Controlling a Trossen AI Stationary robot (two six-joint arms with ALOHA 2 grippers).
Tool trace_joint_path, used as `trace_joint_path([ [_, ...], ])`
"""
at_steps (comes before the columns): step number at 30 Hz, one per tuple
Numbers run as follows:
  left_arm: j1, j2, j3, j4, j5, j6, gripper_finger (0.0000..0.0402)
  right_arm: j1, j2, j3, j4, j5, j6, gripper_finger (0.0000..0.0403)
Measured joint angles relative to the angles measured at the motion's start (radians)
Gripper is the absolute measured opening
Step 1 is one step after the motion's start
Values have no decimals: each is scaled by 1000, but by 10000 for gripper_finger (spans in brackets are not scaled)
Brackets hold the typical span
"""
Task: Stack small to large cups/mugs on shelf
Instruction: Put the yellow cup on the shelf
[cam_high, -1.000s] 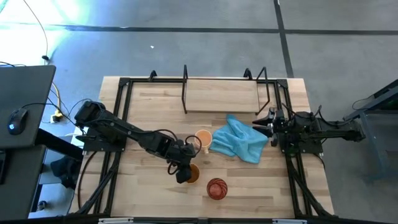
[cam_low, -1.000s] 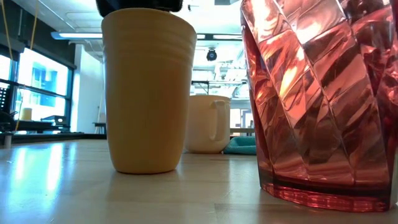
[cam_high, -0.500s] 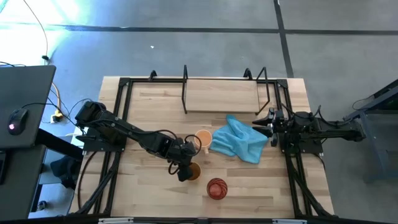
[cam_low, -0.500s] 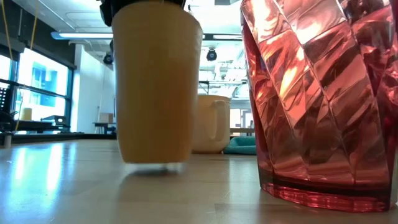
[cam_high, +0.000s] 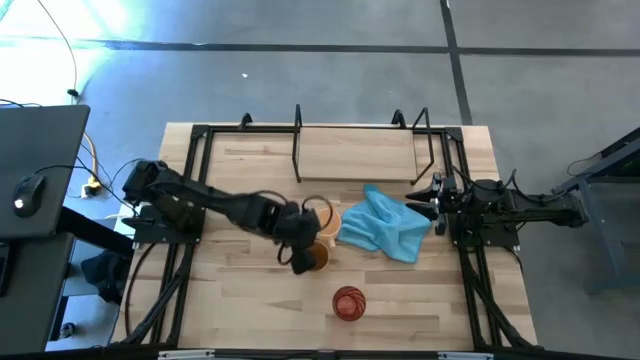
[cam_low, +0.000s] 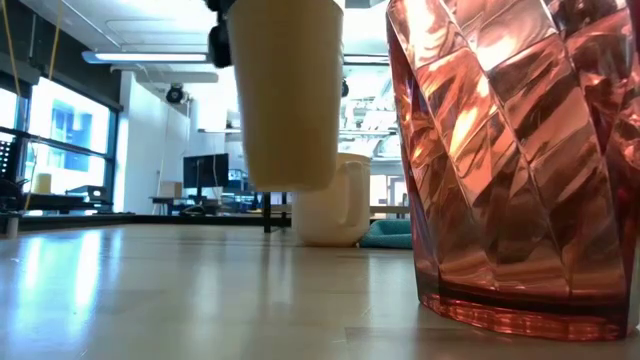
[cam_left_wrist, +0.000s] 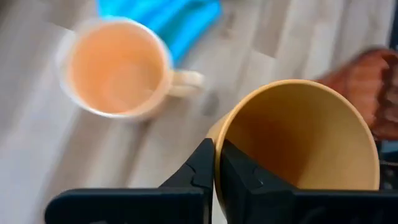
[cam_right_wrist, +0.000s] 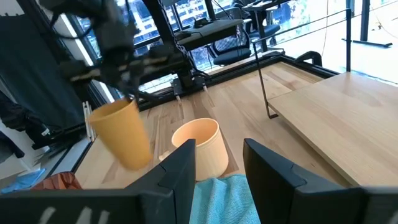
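Lifted clear of the wooden table (cam_high: 240, 300) since a second ago, the mustard-yellow cup (cam_high: 317, 256) now hangs in the air, tilted, where it earlier stood on the boards beside the red patterned cup (cam_high: 348, 301). It has also travelled toward the light orange mug (cam_high: 324, 222) and now shows just beside it from above.

At the table's far edge the shelf (cam_high: 360, 152), black rods over a pale board, stands with nothing on it. A blue cloth (cam_high: 385, 225) lies crumpled between the mug and the right arm. The left gripper (cam_left_wrist: 216, 167) has its fingers pinched tight on the yellow cup's rim, one finger inside the wall and one outside. In the low view the cup's base floats above the tabletop, with the mug standing behind it and the red cup close to the lens. The right gripper (cam_right_wrist: 219, 163) waits at the table's right edge near the cloth, jaws partly open and holding nothing.
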Motion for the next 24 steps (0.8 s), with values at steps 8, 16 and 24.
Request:
trace_joint_path([
  [8,162,0,172,-158,-41,143,1,0,0,0,-7,0,10,126],
  [16,320,-1,283,-178,18,223,0,0,0,0,-25,-1,54,126],
  [24,333,-1,310,-204,-28,297,0,0,0,0,-43,6,75,126],
])
